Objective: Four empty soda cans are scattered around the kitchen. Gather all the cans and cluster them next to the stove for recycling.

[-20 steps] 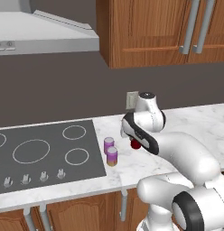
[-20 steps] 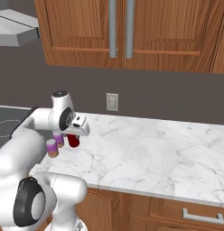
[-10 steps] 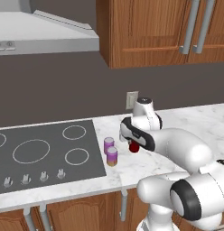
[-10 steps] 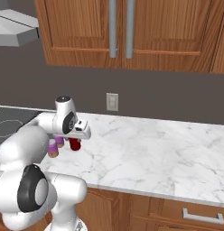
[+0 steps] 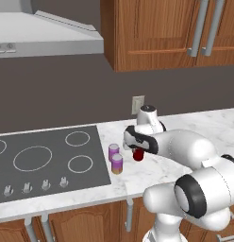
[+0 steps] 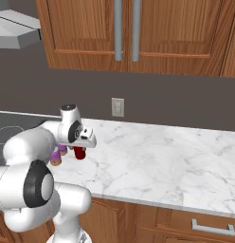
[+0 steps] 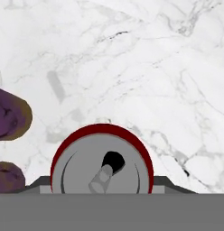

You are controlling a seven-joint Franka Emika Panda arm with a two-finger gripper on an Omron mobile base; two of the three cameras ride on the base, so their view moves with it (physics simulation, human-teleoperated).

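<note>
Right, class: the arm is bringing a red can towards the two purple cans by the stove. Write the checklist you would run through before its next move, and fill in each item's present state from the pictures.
1. Red can gripped in the claw: ok; the hand view has the can's top right between the tips.
2. Red can upright: ok.
3. Two purple cans standing on the counter beside the stove: ok.
4. Gap between the red can and the purple cans: ok; a strip of marble shows between them.
5. Red can's base resting on the counter: cannot tell.
6. Fourth can to gather: none in view; three cans stand by the stove.
</note>
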